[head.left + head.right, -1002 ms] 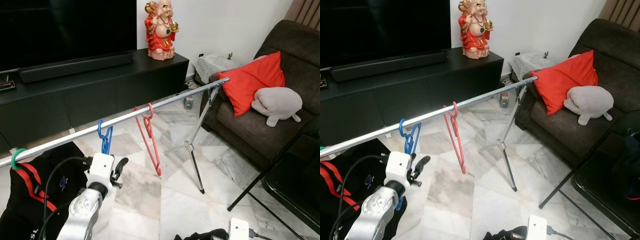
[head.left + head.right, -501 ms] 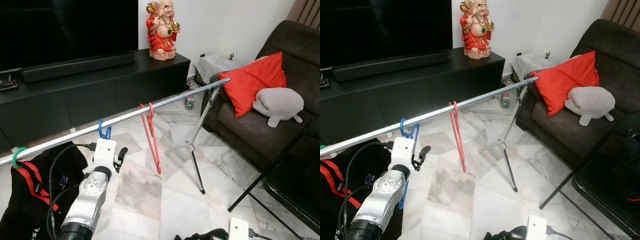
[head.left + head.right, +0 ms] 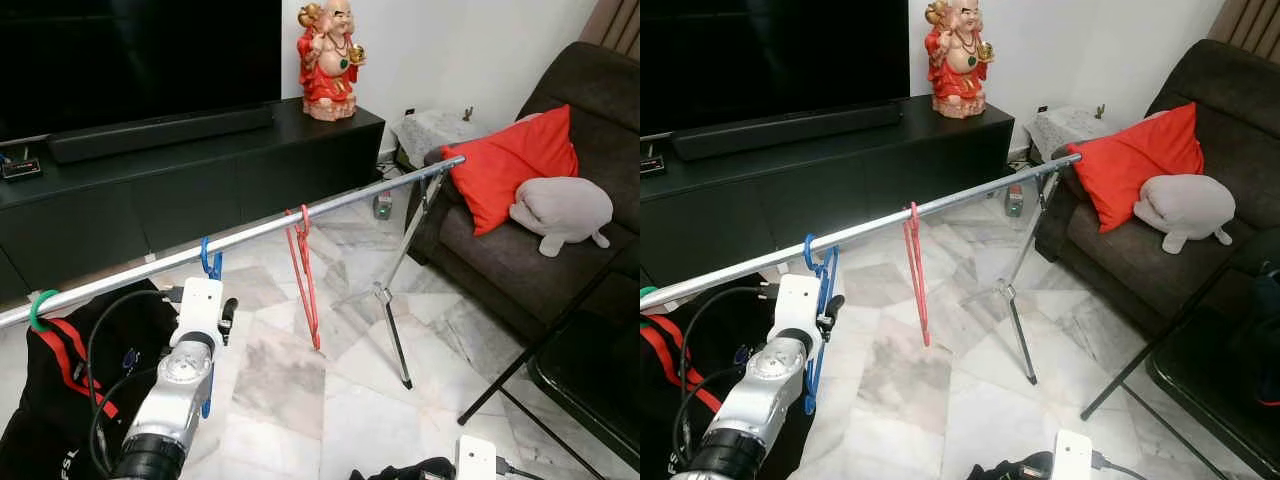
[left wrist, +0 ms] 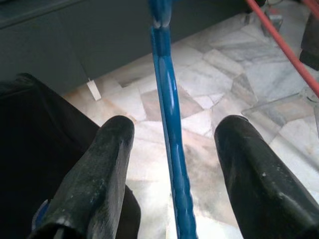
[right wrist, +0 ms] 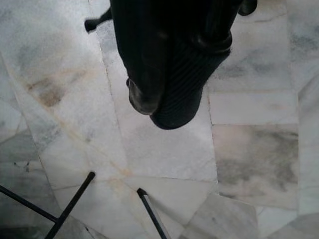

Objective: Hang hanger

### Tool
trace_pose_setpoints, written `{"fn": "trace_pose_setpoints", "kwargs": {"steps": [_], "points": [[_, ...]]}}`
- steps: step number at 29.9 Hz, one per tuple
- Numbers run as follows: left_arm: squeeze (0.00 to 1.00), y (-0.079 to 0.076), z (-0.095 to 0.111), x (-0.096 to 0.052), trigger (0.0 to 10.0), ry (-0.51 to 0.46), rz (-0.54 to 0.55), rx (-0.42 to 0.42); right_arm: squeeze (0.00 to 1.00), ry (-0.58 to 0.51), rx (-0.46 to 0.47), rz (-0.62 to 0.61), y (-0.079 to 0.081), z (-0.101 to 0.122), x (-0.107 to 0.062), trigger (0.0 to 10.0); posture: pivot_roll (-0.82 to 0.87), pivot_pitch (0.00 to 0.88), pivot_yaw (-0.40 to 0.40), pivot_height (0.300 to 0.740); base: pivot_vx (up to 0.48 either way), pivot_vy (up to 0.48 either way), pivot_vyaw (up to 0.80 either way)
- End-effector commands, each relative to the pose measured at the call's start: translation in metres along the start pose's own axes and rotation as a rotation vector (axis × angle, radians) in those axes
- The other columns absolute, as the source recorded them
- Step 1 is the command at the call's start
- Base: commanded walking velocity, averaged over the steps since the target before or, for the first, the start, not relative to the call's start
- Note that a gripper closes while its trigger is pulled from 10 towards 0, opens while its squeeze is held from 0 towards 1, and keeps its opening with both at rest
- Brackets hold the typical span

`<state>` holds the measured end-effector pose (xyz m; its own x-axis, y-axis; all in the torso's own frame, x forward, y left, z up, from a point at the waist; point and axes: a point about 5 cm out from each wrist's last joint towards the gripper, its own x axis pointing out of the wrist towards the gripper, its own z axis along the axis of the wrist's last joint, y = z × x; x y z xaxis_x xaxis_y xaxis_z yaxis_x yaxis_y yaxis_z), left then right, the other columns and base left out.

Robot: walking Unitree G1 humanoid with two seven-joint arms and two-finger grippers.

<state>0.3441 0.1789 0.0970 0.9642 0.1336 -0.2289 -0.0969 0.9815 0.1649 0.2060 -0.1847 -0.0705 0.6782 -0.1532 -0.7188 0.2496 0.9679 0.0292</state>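
A blue hanger (image 3: 208,262) hangs by its hook on the long metal rail (image 3: 250,232). Its blue bar (image 4: 169,109) runs down between my left gripper's fingers (image 4: 104,164). My left gripper (image 3: 225,315) is open just under the rail, and its pads stand apart from the bar on both sides. A red hanger (image 3: 305,280) hangs further right on the same rail. A green hook (image 3: 38,308) sits at the rail's left end. My right gripper (image 5: 159,109) is low and points at the marble floor, fingers together with nothing held.
A black garment with red stripes hangs from the rail's left end. The rail's tripod leg (image 3: 390,320) stands mid-floor. The dark sofa (image 3: 500,260) holds a red cushion (image 3: 505,165) and a grey plush (image 3: 560,210). Behind is a black TV cabinet (image 3: 150,190); black folding legs (image 3: 520,370) at right.
My left arm has shifted slightly left along the blue hanger. The head camera has drifted a little. Both hangers stay on the rail.
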Motion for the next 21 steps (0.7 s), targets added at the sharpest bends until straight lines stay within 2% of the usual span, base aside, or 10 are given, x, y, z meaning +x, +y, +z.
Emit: {"fn": "trace_pose_setpoints", "kwargs": {"steps": [1, 7, 13, 14, 15, 16, 17, 21], "points": [[0.00, -0.006, 0.003, 0.004, 10.0, 0.026, -0.007, -0.014, 0.00, -0.021, -0.004, -0.008, -0.002, 0.005, 0.001, 10.0, 0.14, 0.000, -0.048, 0.740, 0.000, 0.000, 0.00], [0.00, -0.011, 0.016, 0.017, 10.0, 0.034, 0.005, -0.018, 0.00, -0.027, 0.002, -0.011, -0.001, 0.006, 0.001, 10.0, 0.13, 0.000, -0.040, 0.740, 0.000, 0.000, 0.00], [0.00, -0.010, 0.016, 0.022, 10.0, 0.079, 0.048, 0.034, 0.00, -0.030, 0.008, -0.014, -0.001, 0.007, 0.001, 10.0, 0.13, 0.000, -0.035, 0.740, 0.000, 0.000, 0.00], [0.00, -0.010, 0.015, 0.023, 4.7, 0.090, 0.055, 0.042, 0.00, -0.030, 0.010, -0.015, -0.001, 0.006, 0.001, 10.0, 0.13, 0.000, -0.035, 0.740, 0.000, 0.000, 0.00], [0.00, -0.010, 0.014, 0.023, 1.8, 0.096, 0.057, 0.046, 0.00, -0.030, 0.010, -0.016, -0.001, 0.006, 0.001, 10.0, 0.13, 0.000, -0.035, 0.740, 0.000, 0.000, 0.00], [0.00, -0.010, 0.013, 0.023, 1.8, 0.100, 0.058, 0.049, 0.00, -0.029, 0.010, -0.016, -0.001, 0.006, 0.001, 10.0, 0.13, 0.000, -0.035, 0.740, 0.000, 0.000, 0.00], [0.00, -0.011, 0.012, 0.023, 0.0, 0.106, 0.055, 0.050, 0.00, -0.029, 0.011, -0.016, -0.001, 0.006, 0.001, 10.0, 0.13, 0.000, -0.035, 0.740, 0.000, 0.000, 0.00], [0.00, -0.013, 0.008, 0.023, 0.0, 0.118, 0.049, 0.051, 0.00, -0.029, 0.010, -0.017, -0.002, 0.006, 0.001, 10.0, 0.13, 0.000, -0.037, 0.740, 0.000, 0.000, 0.00]]}}
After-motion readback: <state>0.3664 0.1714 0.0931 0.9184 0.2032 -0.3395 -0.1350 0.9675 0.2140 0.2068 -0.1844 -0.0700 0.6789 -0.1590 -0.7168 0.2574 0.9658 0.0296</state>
